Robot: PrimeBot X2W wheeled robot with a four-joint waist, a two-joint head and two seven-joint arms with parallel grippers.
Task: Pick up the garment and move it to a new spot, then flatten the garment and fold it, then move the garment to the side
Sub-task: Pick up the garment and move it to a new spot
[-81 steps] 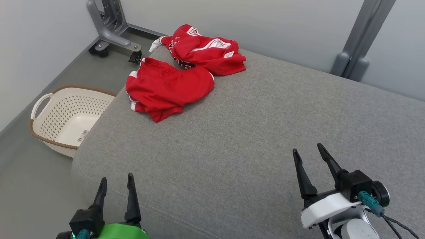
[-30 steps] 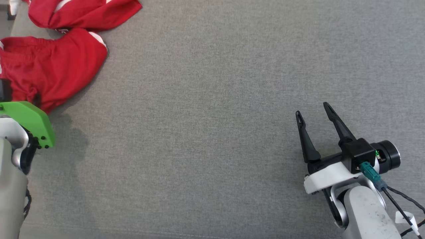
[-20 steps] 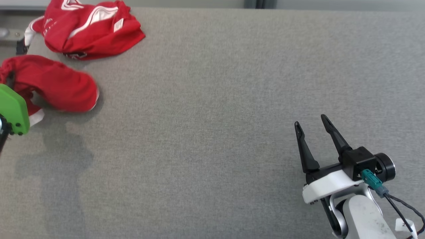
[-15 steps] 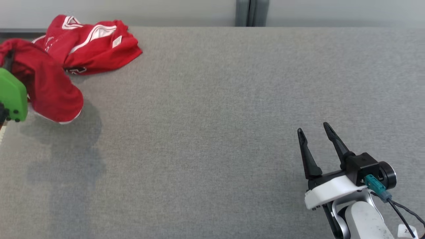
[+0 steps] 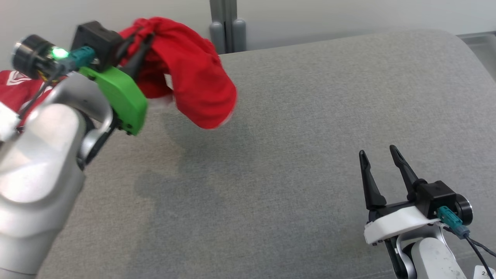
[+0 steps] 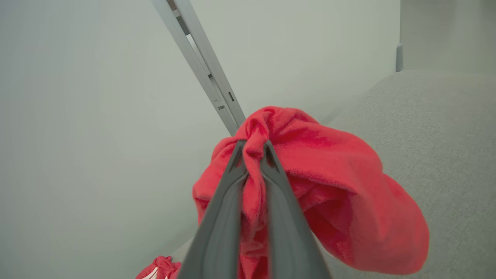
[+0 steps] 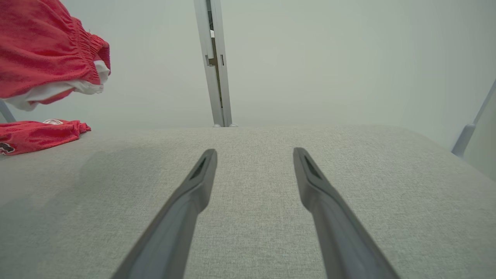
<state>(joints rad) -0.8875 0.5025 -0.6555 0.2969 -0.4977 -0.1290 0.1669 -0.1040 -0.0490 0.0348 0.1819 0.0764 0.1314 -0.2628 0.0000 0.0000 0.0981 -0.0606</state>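
Over a grey cushion point(image 5: 310, 116), hanging bunched near its far left: red shorts point(image 5: 193, 89), soft, light, floppy by the look, best taken along the waistband. Left gripper point(image 6: 254, 149) clamped on a fold, right gripper point(image 5: 378, 153) spread wide, empty.

A grey fabric-covered bed point(image 5: 302, 155) with rounded corners spans the scene. A crumpled red-and-white garment point(image 5: 15, 87) lies on it at the far left edge.

Looks like a lab: plain pale wall point(image 5: 348, 15), metal post point(image 5: 224, 23), grey padded bench point(image 5: 310, 116).
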